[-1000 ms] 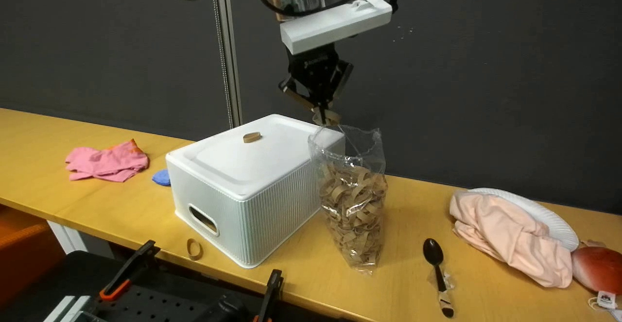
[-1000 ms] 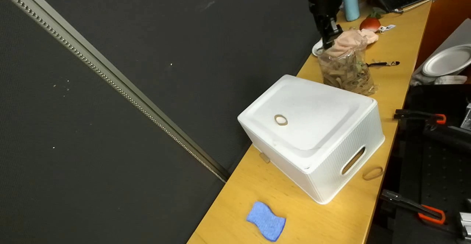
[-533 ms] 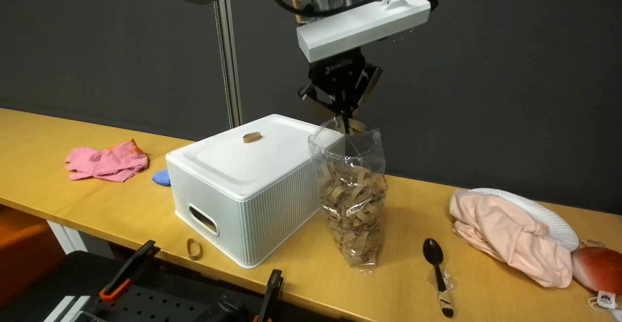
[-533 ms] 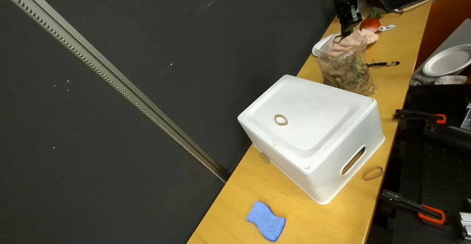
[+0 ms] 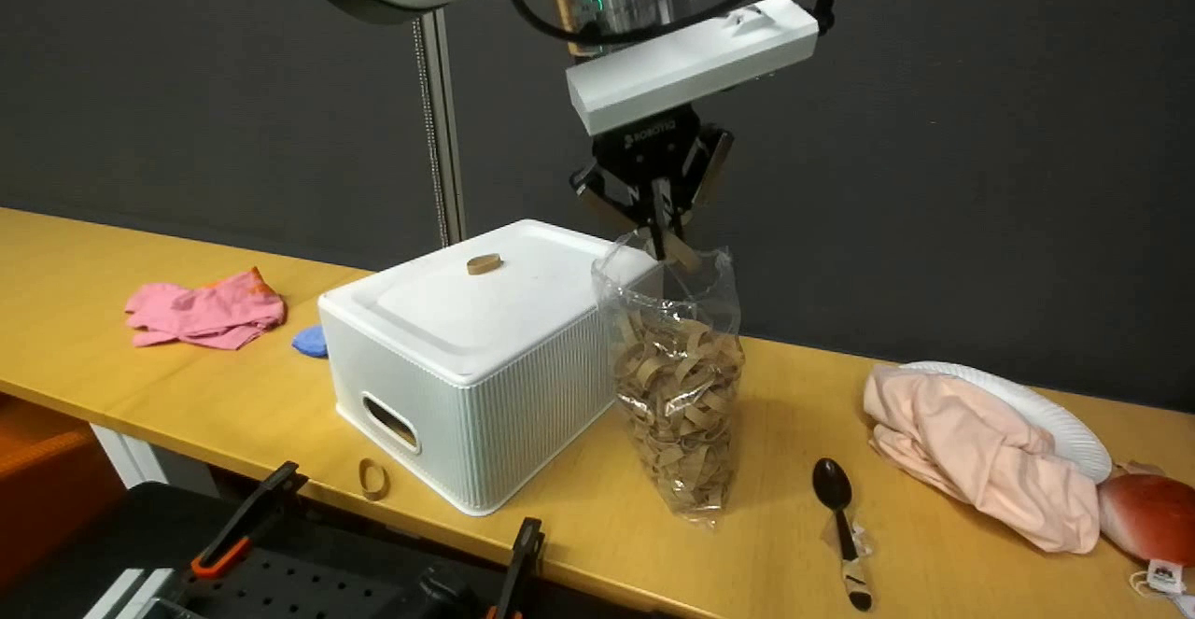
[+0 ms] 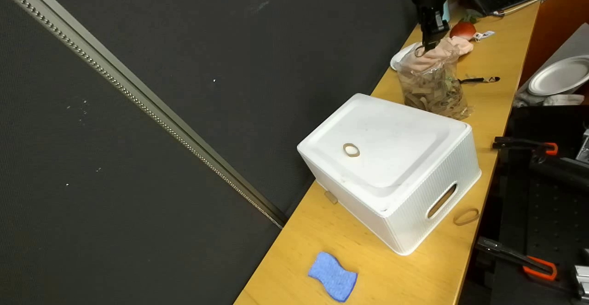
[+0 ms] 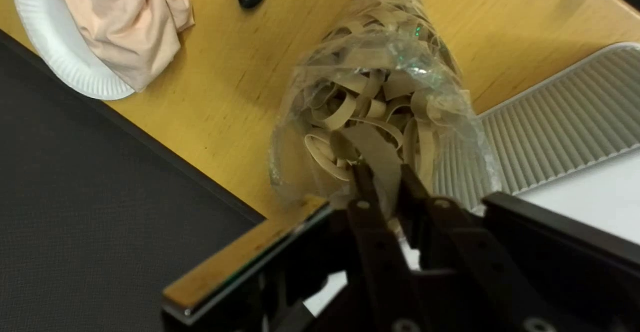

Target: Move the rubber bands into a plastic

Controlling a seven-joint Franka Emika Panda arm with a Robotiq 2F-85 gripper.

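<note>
The clear plastic bag (image 5: 705,288) stands upright beside the white box, filled with several tan rubber bands (image 5: 677,395). My gripper (image 5: 665,247) points down at the bag's open mouth. In the wrist view, the fingertips of my gripper (image 7: 385,172) stand slightly apart, with a rubber band (image 7: 375,144) between them, its face showing. Below it, more bands (image 7: 345,109) lie inside the bag (image 7: 285,167). One rubber band (image 5: 484,264) lies on the box's lid. Another (image 5: 373,479) lies by the table's front edge. One more (image 6: 330,197) lies at the box's wall side.
The white box (image 5: 537,414) stands left of the bag in an exterior view. A black spoon (image 5: 845,516), a peach cloth (image 5: 980,451) and a white plate (image 5: 1055,423) lie to the right. A blue sponge (image 6: 333,275) lies beyond the box. A dark wall (image 5: 934,180) rises behind.
My gripper moved right with the band to over the bag's mouth. The fingers now look slightly parted and the band has tilted. The bag and box have not moved.
</note>
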